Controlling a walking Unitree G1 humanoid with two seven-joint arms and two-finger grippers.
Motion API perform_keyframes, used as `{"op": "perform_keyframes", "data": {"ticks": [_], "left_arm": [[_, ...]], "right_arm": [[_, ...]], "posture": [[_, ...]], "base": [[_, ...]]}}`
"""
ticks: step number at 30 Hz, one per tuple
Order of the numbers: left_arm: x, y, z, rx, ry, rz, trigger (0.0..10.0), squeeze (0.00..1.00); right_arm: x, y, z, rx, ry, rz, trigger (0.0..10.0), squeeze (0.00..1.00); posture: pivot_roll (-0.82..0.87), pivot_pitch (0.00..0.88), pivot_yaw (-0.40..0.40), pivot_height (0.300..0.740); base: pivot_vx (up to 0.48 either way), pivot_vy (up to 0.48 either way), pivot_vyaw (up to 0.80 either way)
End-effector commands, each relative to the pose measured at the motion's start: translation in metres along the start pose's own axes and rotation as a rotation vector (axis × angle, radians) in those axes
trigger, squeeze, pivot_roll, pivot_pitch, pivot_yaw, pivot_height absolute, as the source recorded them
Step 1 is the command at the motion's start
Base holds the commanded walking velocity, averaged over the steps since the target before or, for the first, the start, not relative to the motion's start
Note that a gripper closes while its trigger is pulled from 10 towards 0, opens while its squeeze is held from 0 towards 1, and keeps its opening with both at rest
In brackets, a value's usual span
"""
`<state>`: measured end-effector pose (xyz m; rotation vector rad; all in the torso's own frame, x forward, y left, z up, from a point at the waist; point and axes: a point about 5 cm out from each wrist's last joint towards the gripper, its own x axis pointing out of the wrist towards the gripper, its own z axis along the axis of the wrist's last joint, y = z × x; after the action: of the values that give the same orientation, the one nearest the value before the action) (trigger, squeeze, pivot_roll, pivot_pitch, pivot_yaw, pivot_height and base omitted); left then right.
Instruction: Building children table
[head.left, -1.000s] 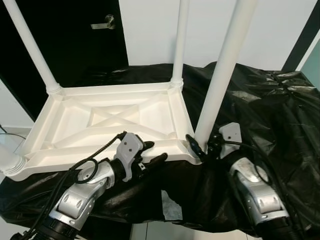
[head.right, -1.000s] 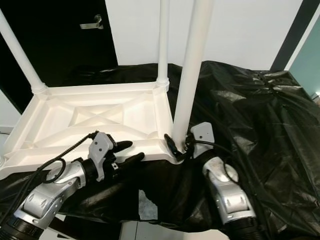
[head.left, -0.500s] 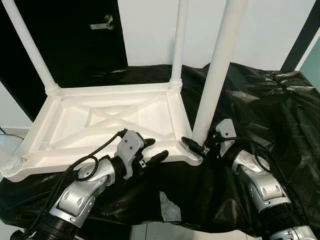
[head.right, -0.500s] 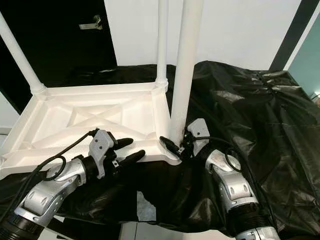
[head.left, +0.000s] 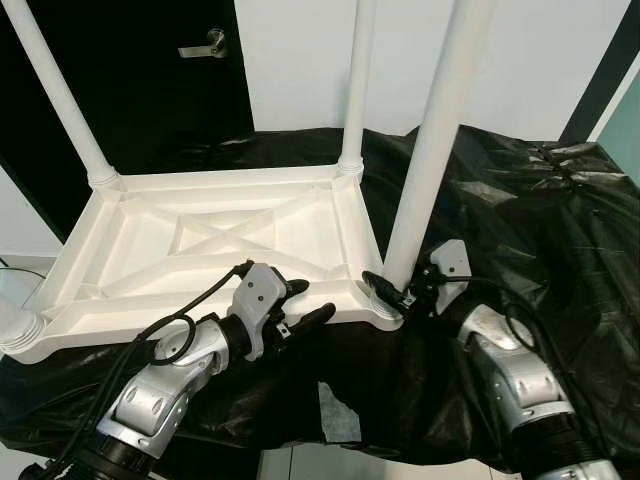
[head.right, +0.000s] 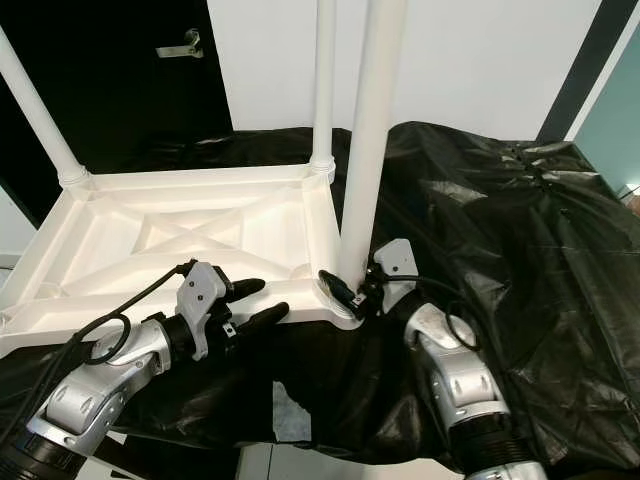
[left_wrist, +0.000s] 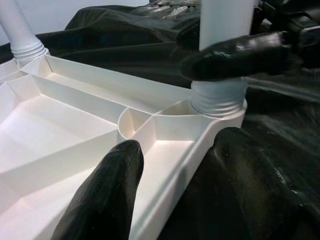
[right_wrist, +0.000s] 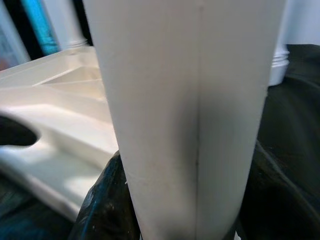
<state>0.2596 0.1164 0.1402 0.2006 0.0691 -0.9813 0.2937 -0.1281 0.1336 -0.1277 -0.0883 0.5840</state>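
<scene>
Black sheet (head.left: 520, 210) under upturned white tabletop (head.left: 200, 240). Right gripper (head.left: 392, 291) pinching near-right leg (head.left: 425, 170) at its base. Left gripper (head.left: 308, 303) spread, straddling tabletop's near rim.

No text, label, brand, number or sign can be read on anything in view.
</scene>
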Motion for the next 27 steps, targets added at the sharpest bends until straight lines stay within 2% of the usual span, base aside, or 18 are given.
{"op": "perform_keyframes", "data": {"ticks": [1, 3, 4, 5, 7, 8, 9, 11, 19, 20, 21, 27], "left_arm": [[0.0, -0.009, 0.001, 0.011, -0.001, -0.128, 10.0, 0.0], [0.0, -0.009, 0.001, 0.011, -0.001, -0.128, 10.0, 0.0], [-0.001, -0.01, 0.001, 0.01, 0.0, -0.132, 10.0, 0.0], [-0.001, -0.01, 0.001, 0.01, 0.0, -0.132, 10.0, 0.0], [-0.001, -0.01, 0.001, 0.008, 0.001, -0.134, 10.0, 0.0], [-0.001, -0.01, 0.001, 0.008, 0.001, -0.134, 10.0, 0.0], [-0.002, -0.009, 0.001, 0.008, 0.001, -0.133, 10.0, 0.0], [-0.004, -0.007, 0.002, 0.009, 0.003, -0.128, 10.0, 0.0], [-0.005, -0.004, 0.001, 0.014, 0.008, -0.127, 10.0, 0.0], [-0.005, -0.004, 0.002, 0.016, 0.009, -0.128, 10.0, 0.0], [-0.005, -0.003, 0.002, 0.019, 0.01, -0.128, 10.0, 0.0], [-0.005, -0.003, 0.003, 0.02, 0.01, -0.128, 10.0, 0.0]], "right_arm": [[-0.002, 0.002, -0.011, 0.016, 0.061, -0.115, 10.0, 0.0], [-0.002, 0.002, -0.011, 0.016, 0.061, -0.115, 10.0, 0.0], [0.0, 0.006, -0.009, 0.033, 0.054, -0.187, 10.0, 0.0], [0.0, 0.006, -0.009, 0.033, 0.054, -0.187, 10.0, 0.0], [0.001, 0.014, -0.006, 0.063, 0.04, -0.335, 10.0, 0.0], [0.001, 0.014, -0.006, 0.063, 0.04, -0.335, 10.0, 0.0], [0.002, 0.017, -0.005, 0.068, 0.033, -0.39, 10.0, 0.0], [0.002, 0.024, -0.003, 0.123, 0.029, -0.453, 10.0, 0.0], [0.002, 0.028, -0.001, 0.11, 0.026, -0.445, 10.0, 0.0], [0.002, 0.028, -0.001, 0.108, 0.024, -0.444, 10.0, 0.02], [0.001, 0.027, -0.001, 0.108, 0.021, -0.443, 10.0, 1.0], [-0.002, 0.026, 0.001, 0.092, 0.018, -0.431, 10.0, 1.0]], "posture": [[0.03, 0.0, -0.025, 0.74], [0.03, 0.0, -0.025, 0.74], [0.03, 0.0, -0.025, 0.74], [0.03, 0.0, -0.025, 0.74], [0.03, 0.0, -0.024, 0.74], [0.03, 0.0, -0.024, 0.74], [0.03, 0.0, -0.026, 0.74], [0.04, 0.0, -0.024, 0.74], [0.03, 0.0, -0.014, 0.74], [0.03, 0.0, -0.013, 0.74], [0.03, 0.0, -0.013, 0.74], [0.03, 0.0, -0.017, 0.74]], "base": [[0.0, 0.0, 0.0], [0.0, 0.0, 0.0], [0.0, 0.0, 0.0], [0.0, 0.0, 0.0], [0.0, 0.0, 0.0], [0.0, 0.0, 0.0], [0.0, 0.0, 0.0], [0.0, 0.0, 0.0], [0.0, 0.0, 0.0], [0.0, 0.0, 0.0], [0.0, 0.0, 0.0], [0.0, 0.0, 0.0]]}}
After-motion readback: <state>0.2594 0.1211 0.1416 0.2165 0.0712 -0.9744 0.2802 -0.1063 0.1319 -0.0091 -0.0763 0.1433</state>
